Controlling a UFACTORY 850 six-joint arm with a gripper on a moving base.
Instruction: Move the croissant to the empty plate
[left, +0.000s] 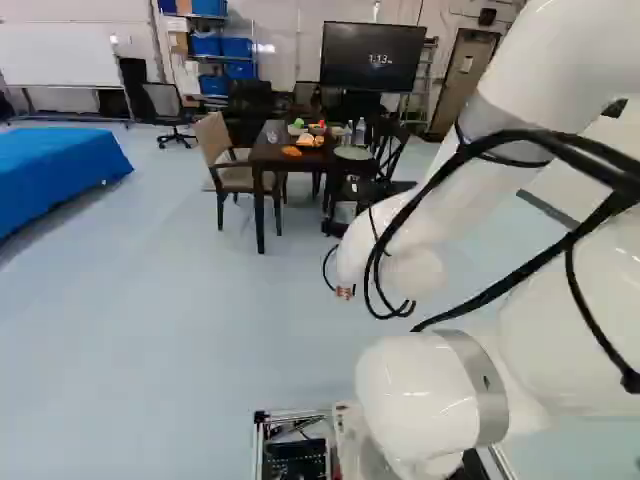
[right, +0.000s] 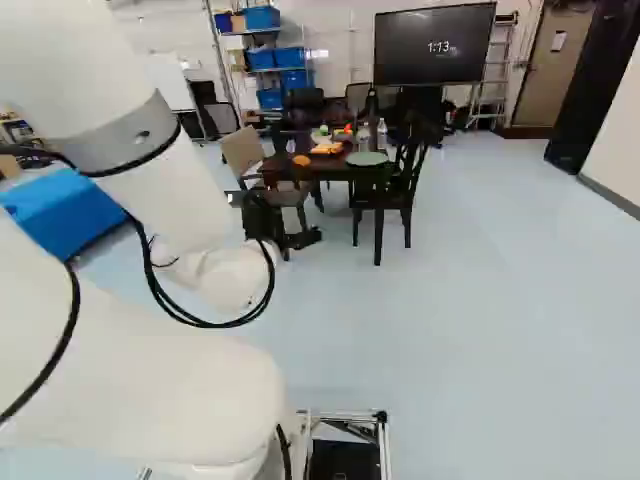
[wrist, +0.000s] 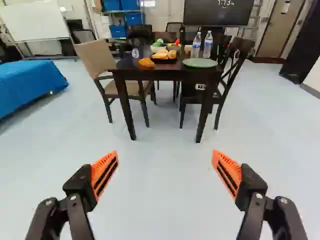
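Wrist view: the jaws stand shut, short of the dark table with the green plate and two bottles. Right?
No, the jaws are open: the wrist view shows their orange pads apart. They do stand short of the dark table with the green plate and two bottles.

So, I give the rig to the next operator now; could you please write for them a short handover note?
Gripper: open, nothing between its fingers, facing the table from across the floor.
Croissant: apparently the orange-brown piece on the tabletop, left of the dark tray of food in the wrist view.
Empty plate: the green one, near the bottles.
Done: no grasp, no placing.
Left: likely approach, grasp the croissant, set it on the plate, release.
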